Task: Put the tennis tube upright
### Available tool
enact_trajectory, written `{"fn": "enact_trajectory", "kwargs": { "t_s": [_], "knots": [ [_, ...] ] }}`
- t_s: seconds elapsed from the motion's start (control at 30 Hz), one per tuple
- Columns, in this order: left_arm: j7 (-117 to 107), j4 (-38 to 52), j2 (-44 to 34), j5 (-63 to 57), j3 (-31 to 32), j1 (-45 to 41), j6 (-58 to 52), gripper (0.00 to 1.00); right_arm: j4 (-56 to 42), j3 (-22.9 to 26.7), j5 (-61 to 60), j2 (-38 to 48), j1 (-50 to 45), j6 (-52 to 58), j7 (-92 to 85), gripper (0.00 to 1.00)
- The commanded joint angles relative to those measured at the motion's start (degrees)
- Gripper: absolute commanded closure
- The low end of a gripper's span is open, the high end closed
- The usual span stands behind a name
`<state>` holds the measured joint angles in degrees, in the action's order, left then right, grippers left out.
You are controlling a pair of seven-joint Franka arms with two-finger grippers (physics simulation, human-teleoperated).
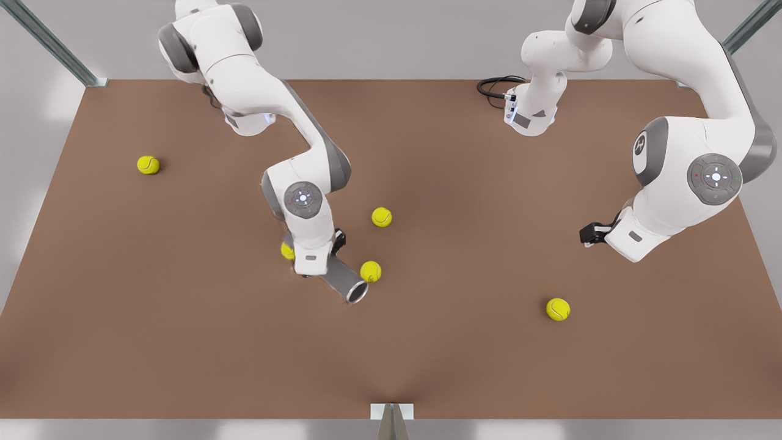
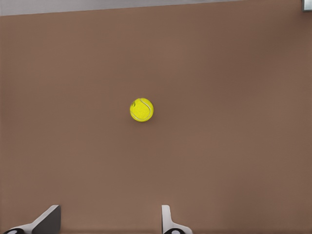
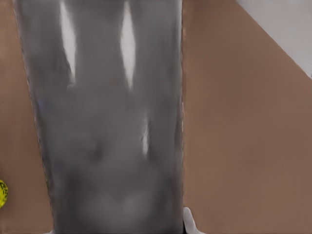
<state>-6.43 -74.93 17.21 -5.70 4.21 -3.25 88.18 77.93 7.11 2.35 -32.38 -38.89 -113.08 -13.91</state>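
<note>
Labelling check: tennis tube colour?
Plain grey tennis tube with silvery rim; body clearest in right wrist view.

Two white Franka arms with grey joints

Each arm has glossy white rounded shells, dark grey joint bands and a round grey cap with a small lit white marking. A black cable (image 1: 496, 85) loops by one base. The left gripper (image 2: 109, 219) has pale grey fingers.

You are seeing even, soft, bright light falling from above. The table (image 1: 183, 342) is showing a darker patch around mid-table under the arm at the front view's left; shadows are lying faint and short beside each tennis ball (image 1: 558, 309). White glare streaks are running along the tennis tube (image 3: 112, 122), whose surface is looking smeared in the right wrist view.
</note>
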Motion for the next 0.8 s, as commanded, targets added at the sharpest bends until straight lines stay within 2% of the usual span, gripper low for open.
{"fn": "enact_trajectory", "kwargs": {
  "t_s": [0.0,0.03,0.13,0.23,0.43,0.77],
  "knots": [
    [-0.25,-0.04,-0.07,-0.01,0.01,0.00,-0.02,0.00,-2.16,0.01,5.64,-1.63,-2.94,1.37,-6.30,0.39],
    [-0.25,0.04,-0.07,-0.01,0.01,0.00,-0.02,0.00,-2.96,-0.07,9.51,-2.69,-3.38,0.41,-8.40,0.39],
    [-0.25,0.04,-0.07,-0.01,0.01,0.00,0.06,0.00,-3.05,-0.16,10.13,-3.74,-3.38,-5.92,-28.36,0.37],
    [-0.34,0.04,-0.07,-0.01,0.01,0.00,0.06,0.00,-4.71,-0.16,10.04,-4.97,-3.74,-9.61,-39.70,0.37],
    [-0.34,0.04,0.02,-0.10,-0.08,0.00,0.06,0.00,-7.79,-0.25,9.25,-9.63,-11.47,-11.64,-37.77,0.37],
    [-0.25,0.04,0.28,-0.19,-0.08,0.00,0.06,0.00,-9.20,-0.60,2.31,-15.78,-15.34,-14.28,-30.30,0.38]
  ]
}}
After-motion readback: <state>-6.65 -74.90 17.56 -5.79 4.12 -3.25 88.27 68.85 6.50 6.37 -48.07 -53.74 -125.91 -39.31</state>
